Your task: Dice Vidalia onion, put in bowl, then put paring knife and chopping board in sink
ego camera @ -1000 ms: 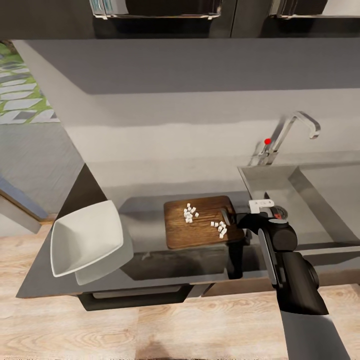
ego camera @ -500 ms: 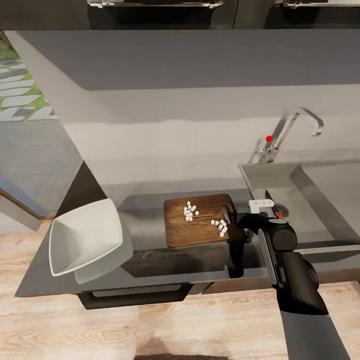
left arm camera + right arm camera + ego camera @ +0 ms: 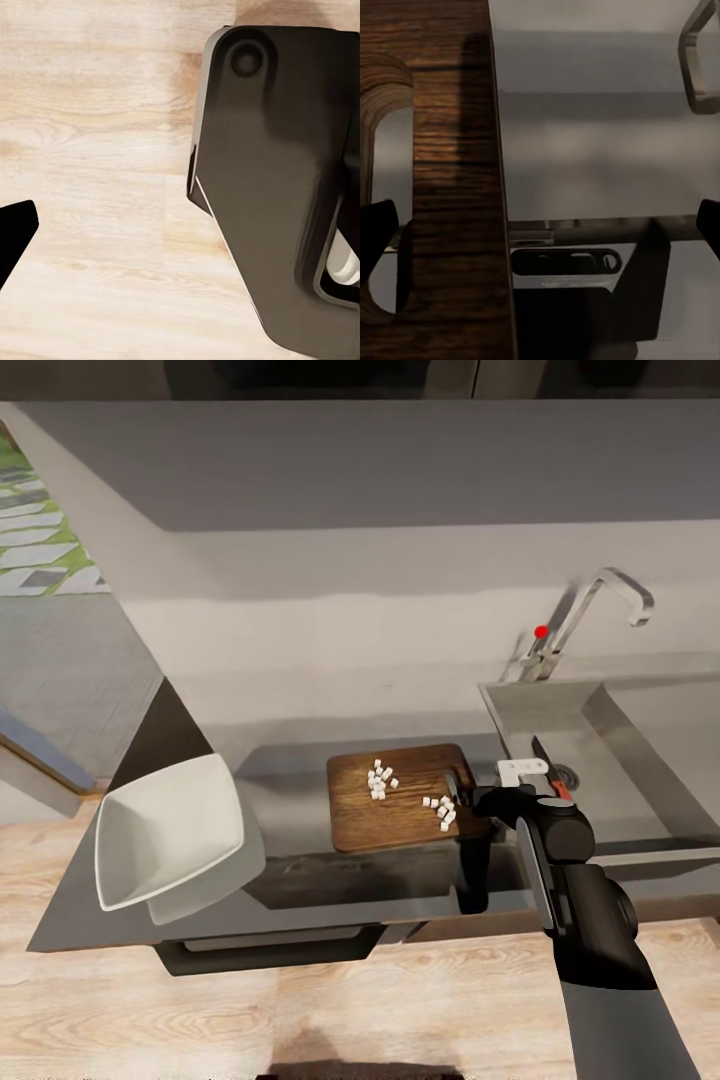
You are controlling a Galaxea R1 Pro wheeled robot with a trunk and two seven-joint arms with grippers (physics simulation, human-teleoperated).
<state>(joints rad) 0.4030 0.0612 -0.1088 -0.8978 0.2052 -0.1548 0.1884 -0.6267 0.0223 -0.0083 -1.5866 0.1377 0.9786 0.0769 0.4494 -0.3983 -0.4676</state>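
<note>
The dark-brown chopping board [image 3: 400,810] lies on the grey countertop [image 3: 290,785] with two small heaps of white diced onion [image 3: 380,780] on it. My right gripper [image 3: 468,802] is open at the board's slot-handle end. In the right wrist view the chopping board [image 3: 450,150] edge lies between the spread fingertips [image 3: 375,232]. The paring knife [image 3: 548,765] lies in the sink [image 3: 600,710]. The white bowl [image 3: 170,830] sits at the left. The whole Vidalia onion is out of view. My left gripper [image 3: 180,240] is open over the floor.
A chrome tap [image 3: 590,610] with a red knob stands behind the sink. The countertop's front edge runs just below the board, with the light wooden floor [image 3: 400,1000] beneath. A dark part of the robot's body [image 3: 277,187] is close to the left gripper.
My body has lowered slightly, so the scene has shifted and the upper cabinets have slid out at the top. Board, cubes and knife hold their places; the right gripper has come down with the body.
</note>
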